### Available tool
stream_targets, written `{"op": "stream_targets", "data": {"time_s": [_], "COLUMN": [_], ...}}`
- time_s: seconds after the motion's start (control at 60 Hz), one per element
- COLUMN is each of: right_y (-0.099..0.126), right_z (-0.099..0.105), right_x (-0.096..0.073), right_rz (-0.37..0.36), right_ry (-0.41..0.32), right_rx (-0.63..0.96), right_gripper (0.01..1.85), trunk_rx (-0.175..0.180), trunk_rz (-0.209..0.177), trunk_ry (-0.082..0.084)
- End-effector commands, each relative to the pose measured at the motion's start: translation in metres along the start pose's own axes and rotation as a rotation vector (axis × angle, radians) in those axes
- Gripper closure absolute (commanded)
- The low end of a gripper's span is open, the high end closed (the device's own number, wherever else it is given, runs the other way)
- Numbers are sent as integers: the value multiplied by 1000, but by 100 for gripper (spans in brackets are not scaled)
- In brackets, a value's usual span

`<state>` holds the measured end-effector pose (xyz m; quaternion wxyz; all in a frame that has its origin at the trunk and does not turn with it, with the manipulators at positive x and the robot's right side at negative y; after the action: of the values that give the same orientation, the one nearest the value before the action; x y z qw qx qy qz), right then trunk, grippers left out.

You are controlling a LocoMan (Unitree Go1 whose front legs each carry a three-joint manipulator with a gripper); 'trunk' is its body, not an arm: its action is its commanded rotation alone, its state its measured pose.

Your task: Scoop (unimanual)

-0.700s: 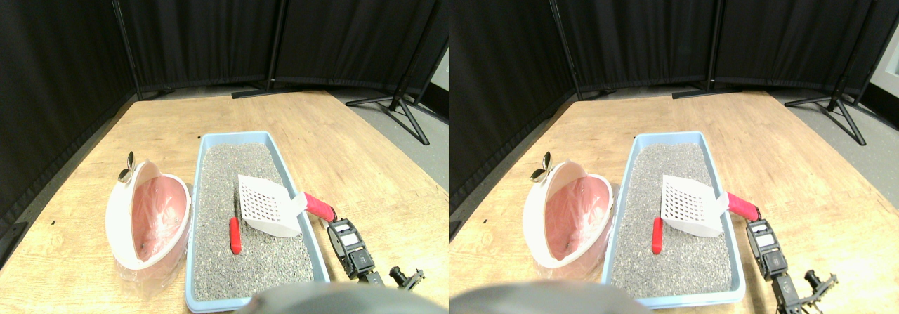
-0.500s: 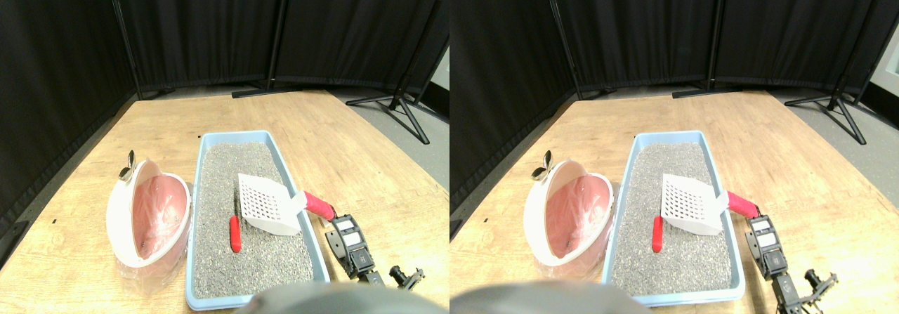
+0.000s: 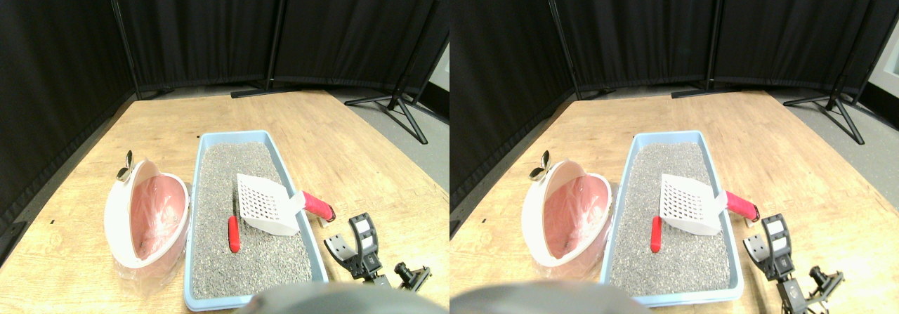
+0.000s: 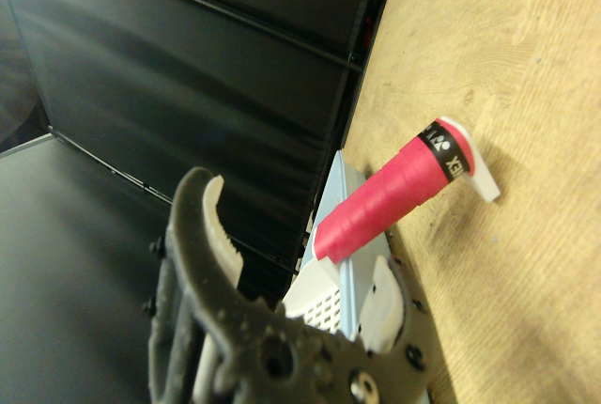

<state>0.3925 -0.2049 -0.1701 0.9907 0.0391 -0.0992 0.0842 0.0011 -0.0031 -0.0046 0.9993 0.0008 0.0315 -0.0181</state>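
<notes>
- Stereo pair view shows a white slotted plastic scoop (image 3: 265,205) resting in a pale blue litter tray (image 3: 302,219), its perforated blade lying on grey gritty litter (image 3: 239,187).
- Its long axis runs from blade at 10 o'clock to handle at 4 o'clock; the red wrapped handle (image 3: 319,206) sticks out over the tray's right rim.
- A small red capsule-shaped piece (image 3: 234,234) lies on the litter at 7 o'clock from the blade.
- A round white bin with a pink liner (image 3: 147,216) stands at 9 o'clock from the tray on the wooden floor (image 3: 351,152).
- The right gripper (image 3: 349,238) sits at 5 o'clock from the handle, jaws spread wide and holding nothing; 0.5 s ago they looked closed together.
- Wrist view shows the handle (image 4: 394,199) beyond the parted jaws, untouched.
</notes>
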Motion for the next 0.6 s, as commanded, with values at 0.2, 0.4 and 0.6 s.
{"op": "stream_targets", "data": {"time_s": [0.2,0.4,0.6], "right_y": [3,3,-2], "right_z": [-8,-15,-26], "right_x": [15,25,33], "right_rz": [1,-52,-89], "right_ry": [58,116,151], "right_rx": [84,132,211], "right_gripper": [88,91,91], "trunk_rx": [-16,-20,-23], "trunk_rz": [11,18,20], "trunk_ry": [-12,-5,-3]}}
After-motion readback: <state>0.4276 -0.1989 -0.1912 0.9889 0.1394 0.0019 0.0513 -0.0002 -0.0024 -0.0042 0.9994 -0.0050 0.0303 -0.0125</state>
